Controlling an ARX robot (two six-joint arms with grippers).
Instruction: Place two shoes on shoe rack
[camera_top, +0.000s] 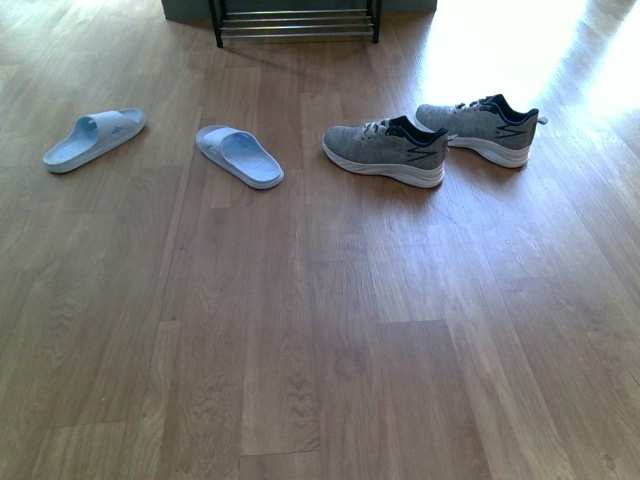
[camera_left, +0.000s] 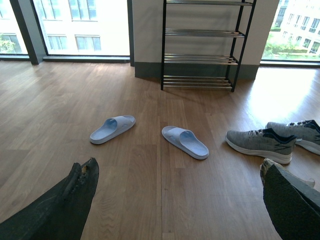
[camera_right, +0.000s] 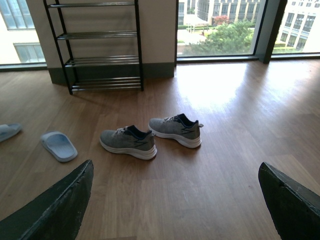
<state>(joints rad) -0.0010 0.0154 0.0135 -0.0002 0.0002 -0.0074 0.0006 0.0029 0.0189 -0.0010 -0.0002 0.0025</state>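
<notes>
0/2 done: shoe rack (camera_left: 200, 59) bare; sneakers (camera_top: 385, 152), slides (camera_top: 240, 157) all on floor (camera_top: 320, 350). L gripper (camera_left: 176, 167), R gripper (camera_right: 175, 166) released, nothing held.

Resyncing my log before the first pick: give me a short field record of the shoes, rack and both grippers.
shoe rack: at the far wall, no shoe on its visible tiers
nearer sneaker: upright on the floor, right of both slides
farther sneaker: on the floor just behind it
left slide: on the floor, by itself
right slide: on the floor, between left slide and sneakers
left gripper: open, holding nothing
right gripper: open, holding nothing
</notes>
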